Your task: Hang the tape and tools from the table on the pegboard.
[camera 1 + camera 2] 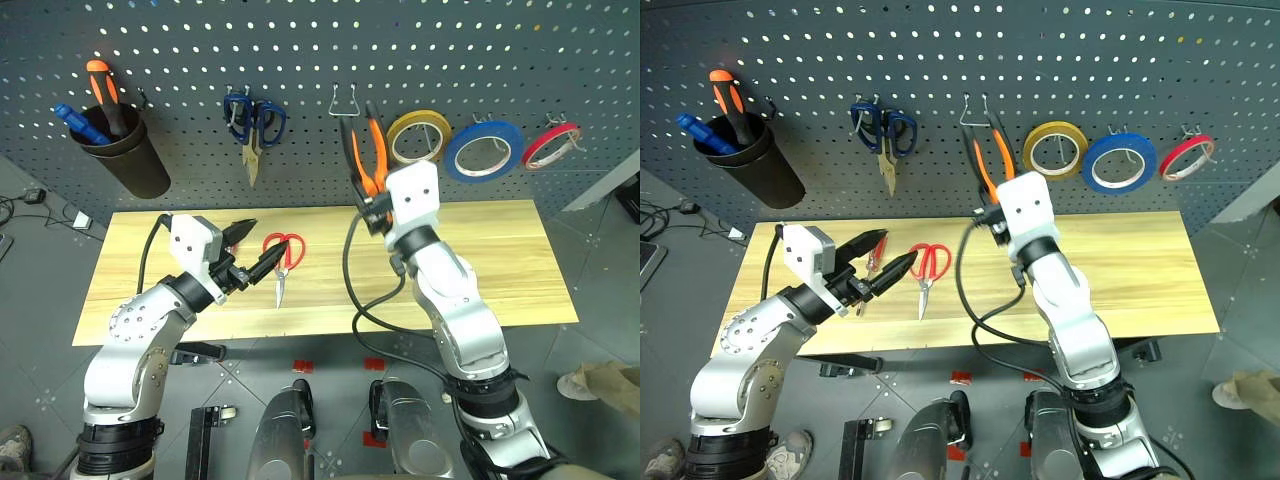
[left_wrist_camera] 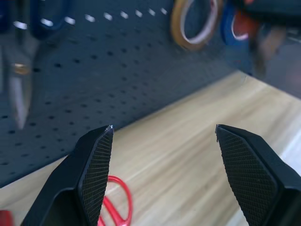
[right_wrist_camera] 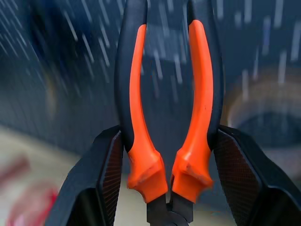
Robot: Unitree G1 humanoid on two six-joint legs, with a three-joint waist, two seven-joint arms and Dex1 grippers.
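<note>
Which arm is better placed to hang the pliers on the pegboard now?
The right. The right gripper already clamps the pliers, handles up, just under a hook on the pegboard. The left gripper is open above the table.

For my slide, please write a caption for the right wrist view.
The right gripper holds the orange-and-black pliers by the handles, in front of the pegboard.

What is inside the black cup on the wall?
Sticking out of the black cup on the pegboard are an orange-and-black handle and a blue handle. Their lower ends are hidden inside the cup.
</note>
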